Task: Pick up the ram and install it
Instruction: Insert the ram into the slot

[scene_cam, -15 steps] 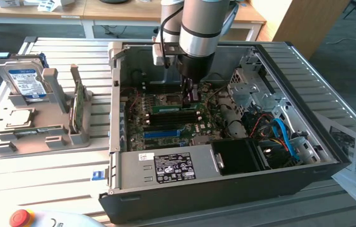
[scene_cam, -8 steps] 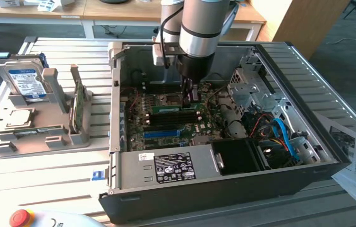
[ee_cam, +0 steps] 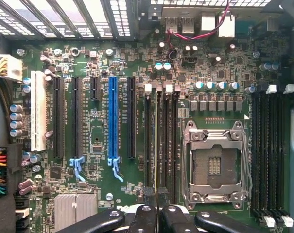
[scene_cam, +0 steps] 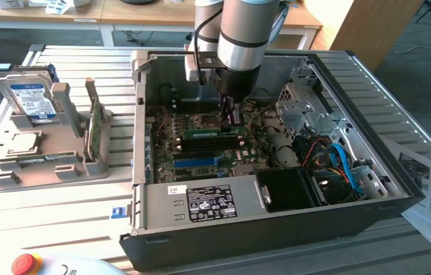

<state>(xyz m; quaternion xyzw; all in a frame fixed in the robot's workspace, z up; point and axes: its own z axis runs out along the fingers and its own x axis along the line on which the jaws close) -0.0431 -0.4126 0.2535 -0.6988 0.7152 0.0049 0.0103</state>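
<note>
ram installation: stick held at the memory slots

exterior view: the arm (scene_cam: 242, 34) reaches down into the open computer case (scene_cam: 277, 238), jaws pressed together on the top edge of the ram (scene_cam: 209, 133), which stands on edge along the black memory slots at mid-board; judged to be the seating step, with no sign that it is fully home. the white label on the power supply (scene_cam: 211, 205) and the blue-and-white one on the hard drive (scene_cam: 28, 97), at the exterior view's left on the bench (scene_cam: 47, 212), carry print too small to read. wrist view: the ram (ee_cam: 156, 155) shows edge-on between the jaws, lined along a slot between the blue slot (ee_cam: 112, 119) and the cpu socket (ee_cam: 215, 165); seating likely calls for a square, even push. board lettering is unreadable.
</note>
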